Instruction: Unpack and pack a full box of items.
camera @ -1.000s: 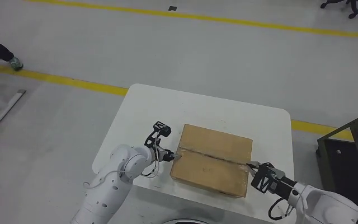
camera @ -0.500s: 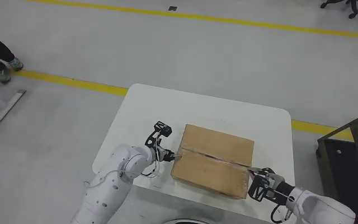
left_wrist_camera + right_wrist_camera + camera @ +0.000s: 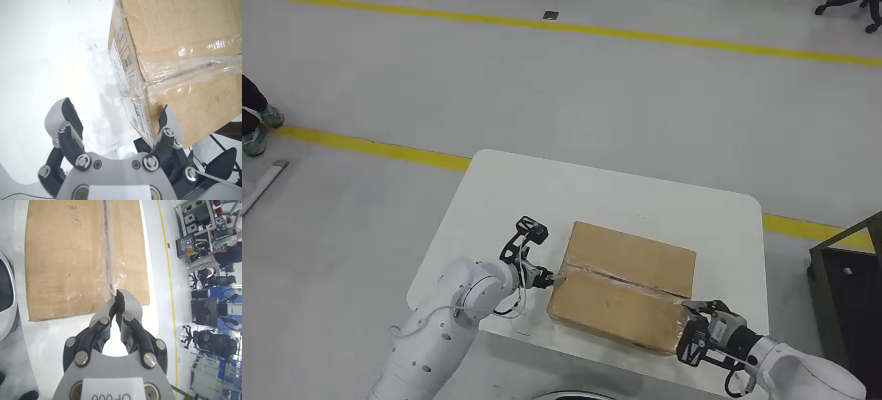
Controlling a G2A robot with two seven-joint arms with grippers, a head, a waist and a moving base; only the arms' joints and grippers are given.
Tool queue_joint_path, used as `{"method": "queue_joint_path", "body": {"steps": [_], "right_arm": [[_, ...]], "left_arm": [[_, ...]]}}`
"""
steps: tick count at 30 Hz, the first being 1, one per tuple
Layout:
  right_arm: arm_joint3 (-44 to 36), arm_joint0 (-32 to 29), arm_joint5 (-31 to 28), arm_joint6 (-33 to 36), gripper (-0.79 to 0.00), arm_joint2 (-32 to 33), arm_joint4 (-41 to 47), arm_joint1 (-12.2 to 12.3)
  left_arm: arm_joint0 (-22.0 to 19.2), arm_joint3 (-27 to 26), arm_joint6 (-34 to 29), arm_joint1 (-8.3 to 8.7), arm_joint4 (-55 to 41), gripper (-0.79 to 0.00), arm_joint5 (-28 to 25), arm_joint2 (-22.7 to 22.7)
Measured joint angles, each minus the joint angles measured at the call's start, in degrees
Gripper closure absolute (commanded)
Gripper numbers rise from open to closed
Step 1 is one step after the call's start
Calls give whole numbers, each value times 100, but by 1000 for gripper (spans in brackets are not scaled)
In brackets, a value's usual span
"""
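Cardboard box (image 3: 627, 280), brown, flaps closed, on a white table (image 3: 512, 190). Top view: it lies toward 5 o'clock of the tabletop's middle, with a taped seam running from the 9 o'clock end to the 3 o'clock end. The left gripper (image 3: 545, 281) is at the box's 9 o'clock end, level with the seam. The right gripper (image 3: 689, 340) is at the box's 3 o'clock end, near the table's front edge.

Left wrist view: the left gripper (image 3: 115, 107) is spread wide. One pad (image 3: 162, 117) is right at the top edge of the box's labelled end. The other pad (image 3: 72, 115) is over bare table (image 3: 47, 56), well apart from the cardboard. Clear tape (image 3: 189, 68), wrinkled, wraps over the seam and down the labelled end.

Right wrist view: the right gripper (image 3: 116, 296) is pinched tight on the end of the clear tape (image 3: 108, 256), which stands up in a narrow ridge along the seam of the box (image 3: 56, 266).
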Motion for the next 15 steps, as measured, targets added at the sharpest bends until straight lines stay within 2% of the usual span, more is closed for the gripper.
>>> {"method": "queue_joint_path", "body": {"steps": [8,15], "right_arm": [[-23,27,140,-23,0,-181,-595,6],[-67,13,85,-31,0,-175,-603,0]], "left_arm": [[7,-14,-3,15,-15,-785,-8,2],[3,-2,3,25,-42,-785,-6,3]]}}
